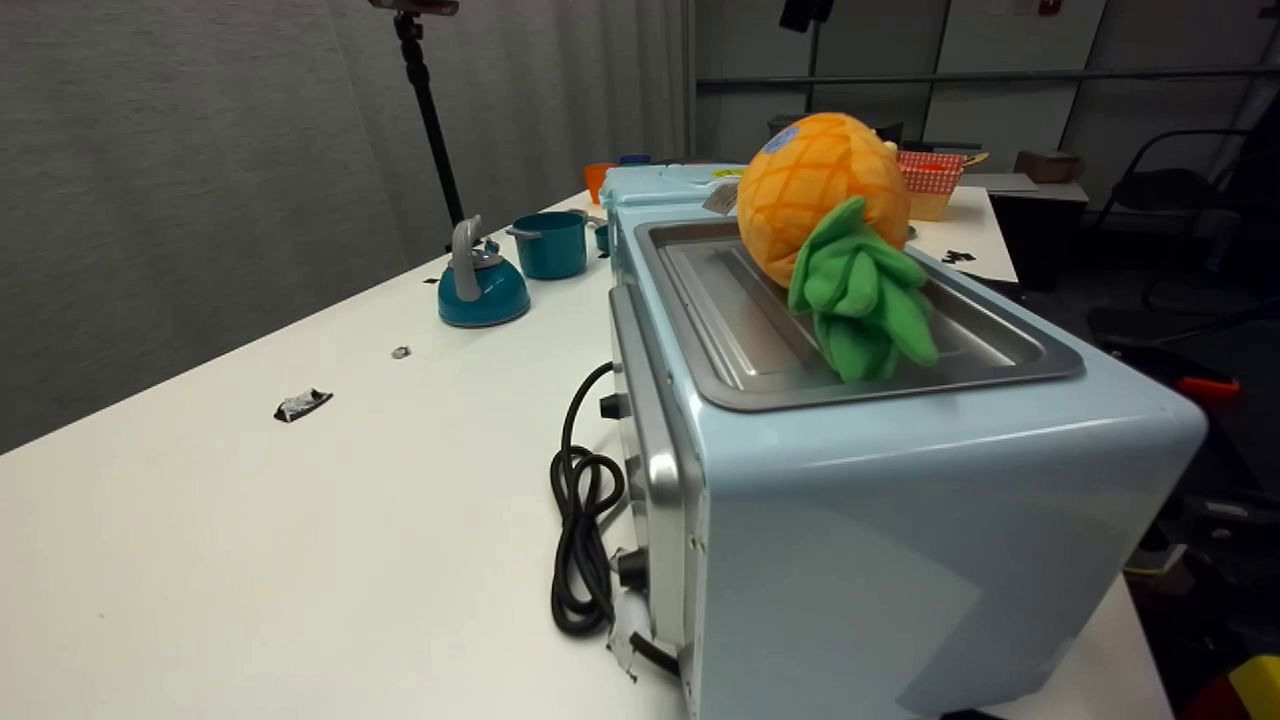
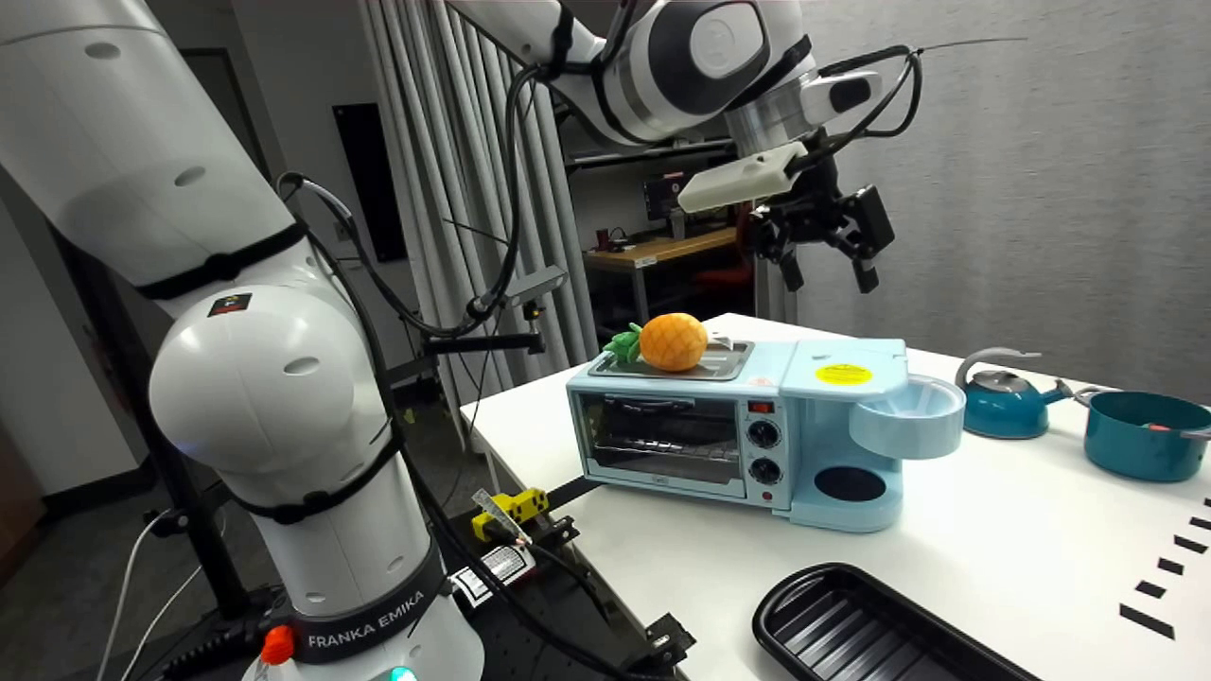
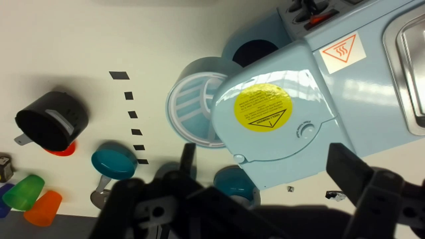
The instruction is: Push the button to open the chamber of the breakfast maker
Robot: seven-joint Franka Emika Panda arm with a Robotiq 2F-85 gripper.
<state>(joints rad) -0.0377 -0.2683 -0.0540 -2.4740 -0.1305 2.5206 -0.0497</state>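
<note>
- On the white desk (image 2: 1031,530), the breakfast maker (image 2: 774,407) stands flat on its base. A toy pineapple (image 2: 674,342) lies in the metal tray (image 2: 734,361) on its top.
- High above it, not touching, hangs the end effector (image 2: 831,276). Its two fingers (image 3: 347,171) are far apart, with nothing held between them.
- By the end with the round cup (image 3: 192,114), the wrist view shows a small round button (image 3: 307,131) on the lid (image 3: 279,142). Tiny words curl beside it. I think this is the one to push.
- The breakfast maker looks big, stiff and heavy, so I guess a small push will not slide it. Its shiny skin may be slippery.
- No grab is needed, I think. One fingertip can press the middle of the button, straight down. The round cup looks thin and light, so leaning on it might hurt it.
- The breakfast maker is much longer than it is deep. Its long way runs from the end with the glass door (image 2: 662,440) to the end with the cup.
- In an exterior view, the glass door and the knobs (image 2: 764,435) face the camera, and the cup sticks out toward that view's right. The black cord (image 1: 578,518) lies in loops just beside the back.
</note>
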